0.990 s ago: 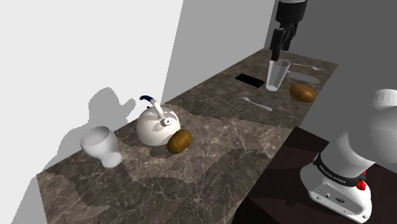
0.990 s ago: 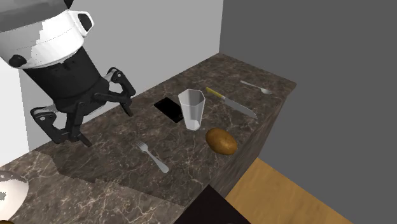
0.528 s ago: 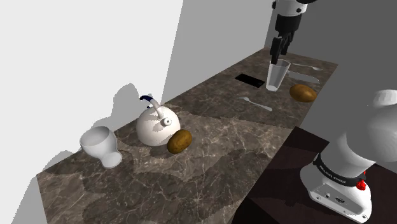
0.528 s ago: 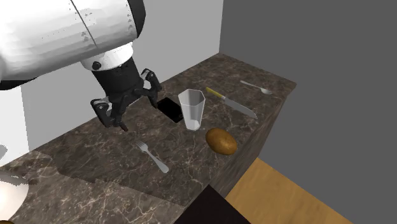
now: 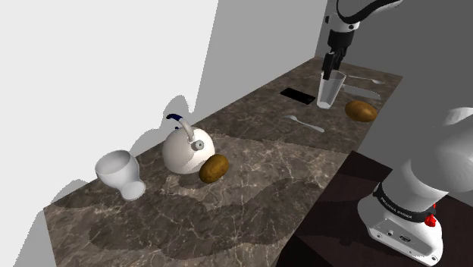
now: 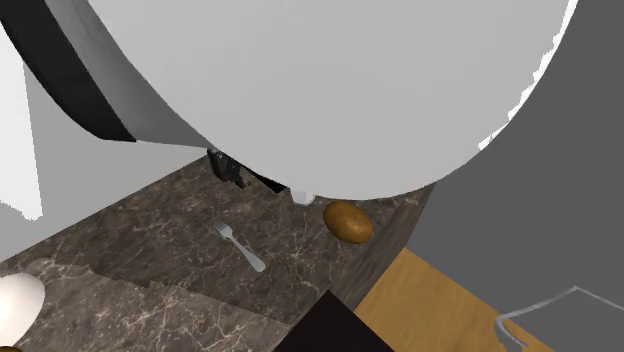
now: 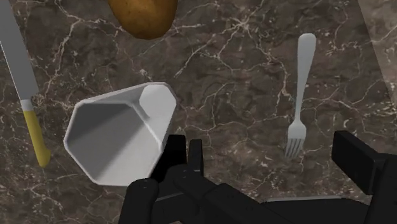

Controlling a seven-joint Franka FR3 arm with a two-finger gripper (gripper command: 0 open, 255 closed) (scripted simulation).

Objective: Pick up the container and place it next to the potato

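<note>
A pale, faceted container [image 7: 121, 137] is seen standing upright on a dark marble countertop [image 5: 258, 163], towards its far end in the shoulder view. A brown potato [image 5: 361, 111] is placed near it, by the counter's front edge. A yellow-handled knife [image 7: 25, 95] is laid on one side of the container and a fork [image 7: 298, 95] on the other. The black gripper [image 7: 267, 140] is poised just above the container, its fingers spread wide and nothing clasped. Further along, a white kettle [image 5: 186, 150], a second potato [image 5: 214, 168] and a white cup [image 5: 120, 174] are set.
</note>
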